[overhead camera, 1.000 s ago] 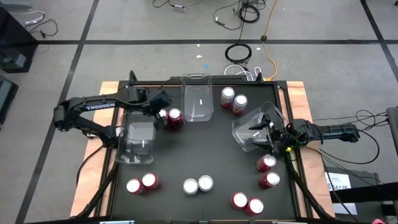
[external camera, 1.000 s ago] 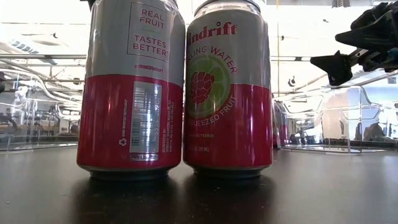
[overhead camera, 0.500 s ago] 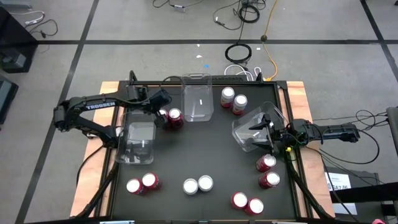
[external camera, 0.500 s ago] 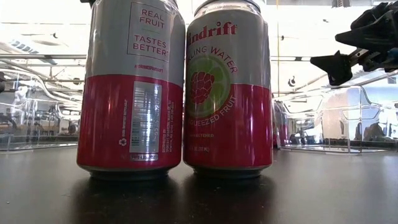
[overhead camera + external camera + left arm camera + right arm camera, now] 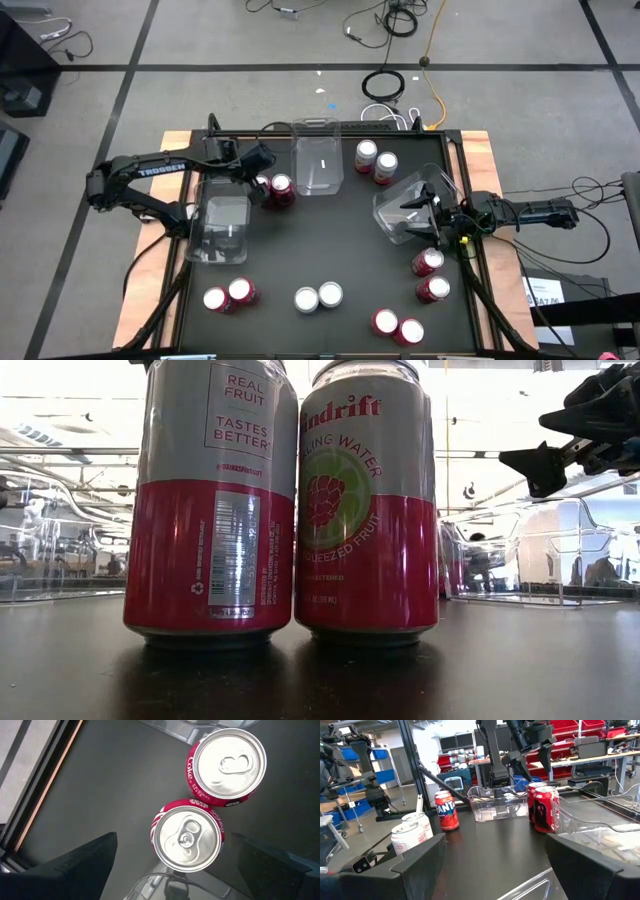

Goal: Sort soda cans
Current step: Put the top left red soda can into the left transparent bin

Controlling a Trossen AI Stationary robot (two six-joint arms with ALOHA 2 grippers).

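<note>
The left claw [image 5: 262,172] is hovering wide open over two red cans [image 5: 188,838] standing touching beside the clear bin [image 5: 318,160] — closing there, a finger is likely catching the neighbour can [image 5: 226,766] and tipping it. The right claw [image 5: 428,212] is waiting open at a tilted bin [image 5: 405,200], with nothing visibly held — its fingertips are showing clearly.

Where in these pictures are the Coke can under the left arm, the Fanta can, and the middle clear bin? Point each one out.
Coke can [image 5: 227,764]: left wrist view, on its silver top.
Fanta can [image 5: 448,812]: right wrist view, on its label.
Middle clear bin [image 5: 318,160]: high view, on its floor.
</note>
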